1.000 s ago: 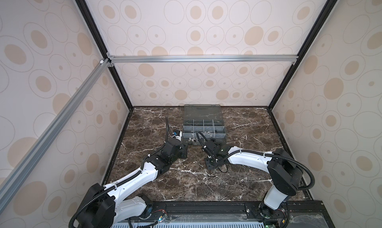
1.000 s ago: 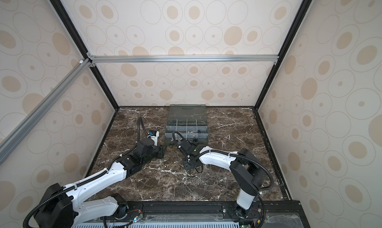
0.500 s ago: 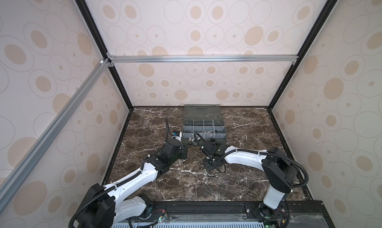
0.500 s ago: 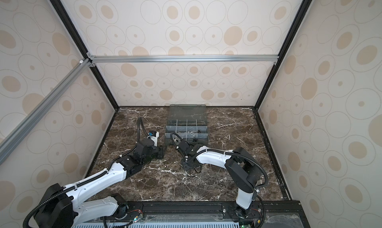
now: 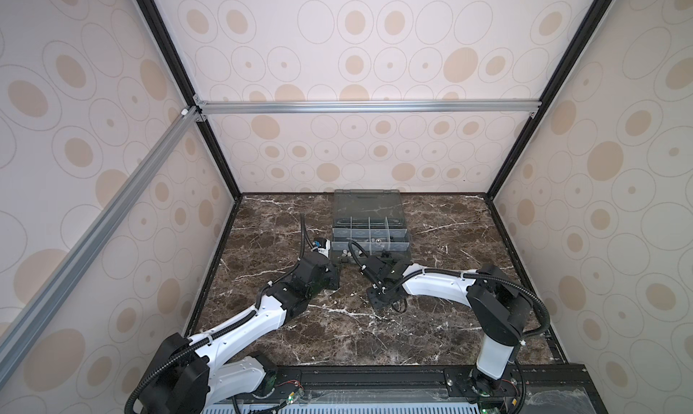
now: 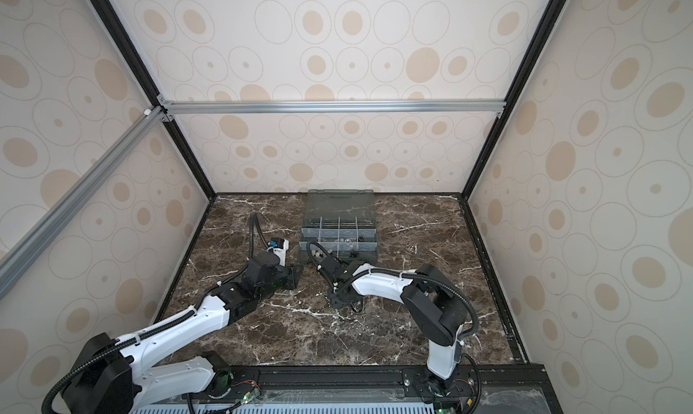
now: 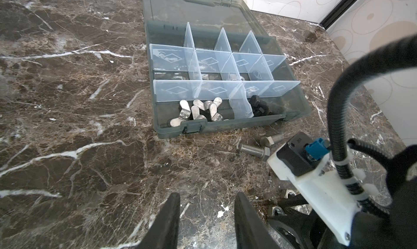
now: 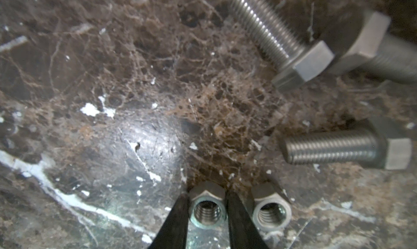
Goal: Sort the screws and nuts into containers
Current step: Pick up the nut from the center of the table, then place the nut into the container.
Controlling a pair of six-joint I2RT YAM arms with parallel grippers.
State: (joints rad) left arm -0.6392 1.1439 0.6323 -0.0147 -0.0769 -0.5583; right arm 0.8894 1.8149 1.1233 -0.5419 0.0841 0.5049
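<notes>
Your right gripper (image 8: 207, 194) has a silver nut (image 8: 207, 210) squarely between its jaws, pinched on both sides; your left gripper (image 7: 207, 194) hangs above the table (image 7: 90, 169), jaws spread.

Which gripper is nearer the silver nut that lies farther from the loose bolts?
Right. The right gripper straddles the silver nut, fingers against both its sides. The left gripper stands open over bare marble to one side, clear of it.
</notes>
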